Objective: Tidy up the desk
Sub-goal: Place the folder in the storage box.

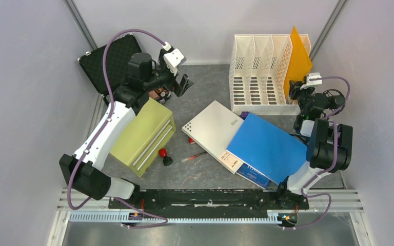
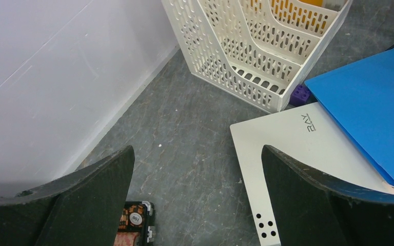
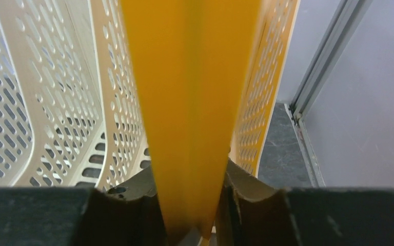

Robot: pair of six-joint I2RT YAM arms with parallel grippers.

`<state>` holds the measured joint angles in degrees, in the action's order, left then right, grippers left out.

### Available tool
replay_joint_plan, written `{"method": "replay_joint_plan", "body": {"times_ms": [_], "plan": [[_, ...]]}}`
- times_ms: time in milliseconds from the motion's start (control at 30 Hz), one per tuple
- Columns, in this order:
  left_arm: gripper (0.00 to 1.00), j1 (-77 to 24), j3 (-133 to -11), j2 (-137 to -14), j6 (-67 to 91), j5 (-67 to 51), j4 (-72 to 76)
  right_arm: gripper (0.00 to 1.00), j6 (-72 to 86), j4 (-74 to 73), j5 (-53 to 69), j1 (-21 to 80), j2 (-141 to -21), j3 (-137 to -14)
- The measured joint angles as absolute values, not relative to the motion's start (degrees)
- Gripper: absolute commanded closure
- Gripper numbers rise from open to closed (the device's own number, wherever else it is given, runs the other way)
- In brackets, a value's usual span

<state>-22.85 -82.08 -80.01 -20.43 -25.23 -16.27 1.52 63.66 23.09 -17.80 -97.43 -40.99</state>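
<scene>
Right wrist view shows the right fingers (image 3: 249, 205) pinching the orange folder (image 3: 190, 92) in the end slot of the file rack (image 3: 41, 102) at the desk's (image 1: 205, 82) far right corner, so release likely comes next, while the left fingers (image 2: 308, 195) gape wide, empty.

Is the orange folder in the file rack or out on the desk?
In: the orange folder stands upright in the rightmost slot of the white file rack, right hand clamped on its edge.

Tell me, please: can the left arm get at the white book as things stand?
Probably yes. The left tool is open and empty above the desk, nothing stands between it and the white book, and the blue folder covers only its right part.
</scene>
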Motion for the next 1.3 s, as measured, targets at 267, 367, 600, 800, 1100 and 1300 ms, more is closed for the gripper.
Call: {"method": "replay_joint_plan", "body": {"times_ms": [267, 367, 600, 800, 1100, 1300], "plan": [[0.00, -22.85, -81.76, -80.01, -20.40, -25.91, -16.10, 0.35, -0.47, 57.36, 22.06, -17.80, -95.72, -41.06], [0.00, -22.85, -81.08, -80.01, -20.40, -25.96, -16.14, 0.29, -0.58, 54.98, 21.28, -17.80, -94.70, -41.63], [0.00, -22.85, -80.58, -79.79, -20.38, -25.89, -16.14, 0.14, -1.43, 49.32, 18.85, -17.80, -89.62, -43.68], [0.00, -22.85, -80.36, -79.18, -18.28, -25.41, -16.21, 0.11, -4.08, 43.29, 17.89, -17.80, -80.18, -45.17], [0.00, -22.85, -79.46, -77.93, -13.30, -22.81, -17.43, 0.12, -12.05, 24.49, 22.41, -17.80, -65.63, -45.74], [0.00, -22.85, -77.49, -77.93, -12.16, -22.50, -17.74, 0.10, -25.78, 4.38, 29.47, -13.23, -55.31, -45.08]]}}
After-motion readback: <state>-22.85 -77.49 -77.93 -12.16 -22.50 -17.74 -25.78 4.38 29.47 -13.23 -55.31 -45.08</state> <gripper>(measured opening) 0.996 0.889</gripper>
